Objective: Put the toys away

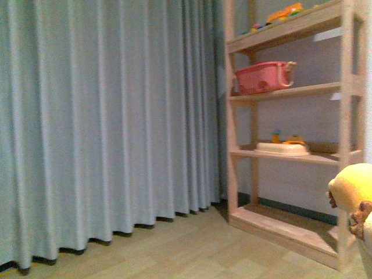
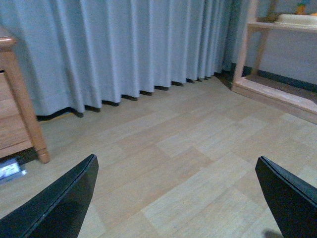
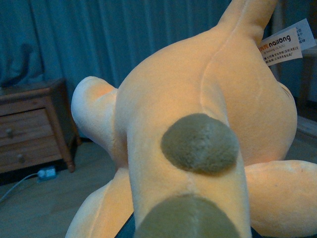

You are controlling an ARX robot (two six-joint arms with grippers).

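The orange-yellow plush toy (image 3: 198, 114) with brown spots fills the right wrist view, held off the floor. My right gripper is shut on it; its fingers are hidden behind the plush. Part of the toy (image 1: 353, 195) shows at the right edge of the front view, in front of the wooden shelf unit (image 1: 290, 90). My left gripper (image 2: 178, 198) is open and empty above the wooden floor; its two dark fingertips (image 2: 64, 203) stand far apart.
The shelf unit holds a pink bin (image 1: 263, 77), a white tray (image 1: 283, 149) with small toys, and colourful toys (image 1: 285, 13) on top. A grey-blue curtain (image 1: 104, 116) hangs at the left. A wooden drawer cabinet (image 3: 32, 126) stands by it, also in the left wrist view (image 2: 17, 114).
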